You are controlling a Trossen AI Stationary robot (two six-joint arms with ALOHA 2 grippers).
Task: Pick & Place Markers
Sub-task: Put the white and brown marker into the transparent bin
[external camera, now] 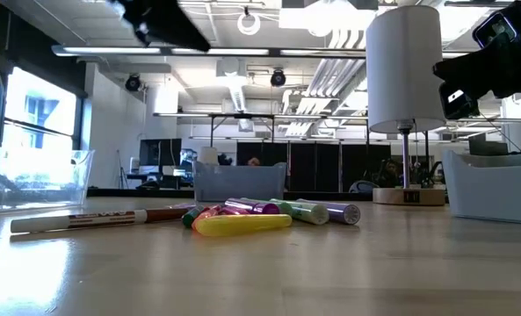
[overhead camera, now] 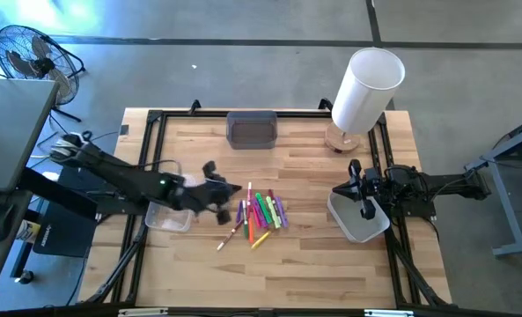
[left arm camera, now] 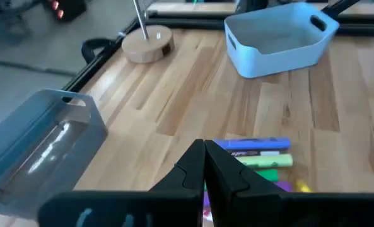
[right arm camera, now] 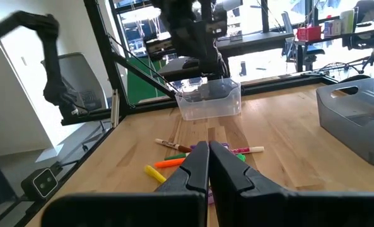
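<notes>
The markers lie in a loose pile on the table's middle, green, purple, pink, yellow and orange; the low view shows the pile lying flat, with a red-and-white one off to its left. My left gripper hangs shut above the table just left of the pile; the left wrist view shows its tips short of a purple and a green marker. My right gripper waits shut over the white bin, and in its wrist view it points toward the pile.
A clear bin sits left of the pile under my left arm. A grey bin stands at the far edge, and a lamp with a white shade at the far right corner. Bare wood lies near the front edge.
</notes>
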